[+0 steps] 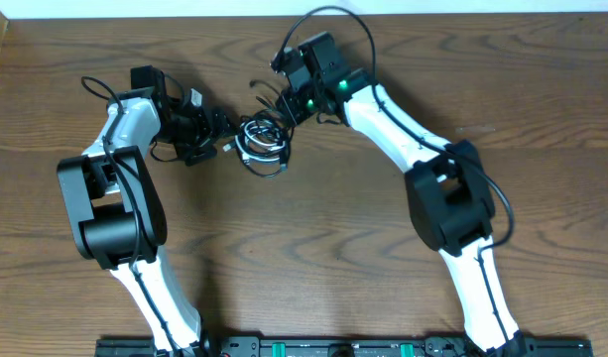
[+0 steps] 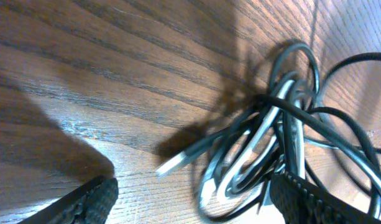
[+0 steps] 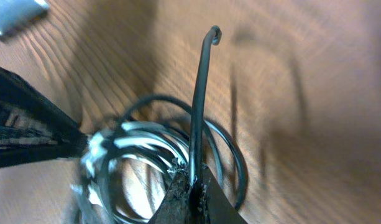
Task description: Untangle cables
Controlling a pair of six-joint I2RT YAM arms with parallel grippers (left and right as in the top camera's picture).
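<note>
Heap of cables (image 1: 262, 139) on table (image 1: 383, 258); left gripper (image 2: 193, 198) at heap's edge, jaws wide, seemingly gripping nothing; right gripper (image 3: 193, 186) over heap, pinched tight on one black strand.

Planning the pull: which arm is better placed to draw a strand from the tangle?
Right, probably: the right gripper is shut on a black cable; the left gripper stands open, holding nothing.

No legible txt, labels, brands or nos. in any view.

Glossy cables (image 1: 264, 140), matt grained wooden table (image 1: 313, 258)
</note>
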